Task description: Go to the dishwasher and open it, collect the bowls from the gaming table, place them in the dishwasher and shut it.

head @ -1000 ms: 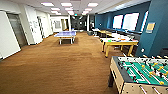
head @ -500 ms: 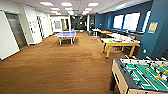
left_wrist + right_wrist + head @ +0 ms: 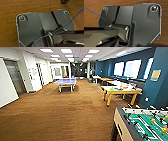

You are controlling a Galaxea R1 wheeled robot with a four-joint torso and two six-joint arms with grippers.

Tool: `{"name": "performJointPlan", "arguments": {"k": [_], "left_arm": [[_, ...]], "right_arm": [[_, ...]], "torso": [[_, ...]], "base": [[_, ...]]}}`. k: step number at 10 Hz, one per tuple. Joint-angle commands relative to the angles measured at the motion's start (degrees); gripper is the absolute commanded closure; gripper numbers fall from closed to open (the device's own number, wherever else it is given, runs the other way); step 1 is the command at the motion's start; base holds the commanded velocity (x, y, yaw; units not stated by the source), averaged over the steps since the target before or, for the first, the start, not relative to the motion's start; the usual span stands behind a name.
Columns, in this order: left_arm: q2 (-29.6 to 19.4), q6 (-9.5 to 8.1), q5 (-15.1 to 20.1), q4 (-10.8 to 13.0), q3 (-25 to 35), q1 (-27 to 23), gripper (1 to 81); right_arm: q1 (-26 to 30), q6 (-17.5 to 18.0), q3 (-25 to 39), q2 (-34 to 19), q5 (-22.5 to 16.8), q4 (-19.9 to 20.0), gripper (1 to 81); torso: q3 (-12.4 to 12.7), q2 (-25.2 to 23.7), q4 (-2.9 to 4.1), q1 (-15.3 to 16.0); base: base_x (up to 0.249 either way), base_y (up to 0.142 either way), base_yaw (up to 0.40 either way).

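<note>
Brown carpet, bowls atop gaming table

A foosball table stands near; a blue ping-pong table farther off.

No text, label, brand or number is showing clearly enough to be read. A pale yellow sign is hanging on the dark blue wall at the right of the head view, but whatever is printed on it is blurring out. Some sheets or notices are hanging on the white wall at the left, also too blurred to make out. A small lit ceiling sign is glowing greenish far down the room, with no lettering legible. The wrist views are showing no markings on the dark plates or the wood-look floor.
</note>
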Motion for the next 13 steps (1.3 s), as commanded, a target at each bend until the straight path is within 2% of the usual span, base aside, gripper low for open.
{"name": "performJointPlan", "arguments": {"k": [1, 13], "left_arm": [[-0.08, 0.11, 2.32, -0.04, -0.16, -2.28, 1.0], [0.54, 0.2, 2.41, -0.04, -0.16, -2.19, 1.0]], "right_arm": [[2.52, -0.18, 0.3, 0.22, -2.68, 0.02, 1.0], [2.51, -0.18, 0.13, 0.22, -2.68, 0.02, 1.0]], "torso": [[0.0, 0.0, 0.0, 0.0], [0.0, -0.09, 0.0, -0.14]], "base": [[0.177, 0.0, 0.0], [0.182, 0.0, 0.0]]}}
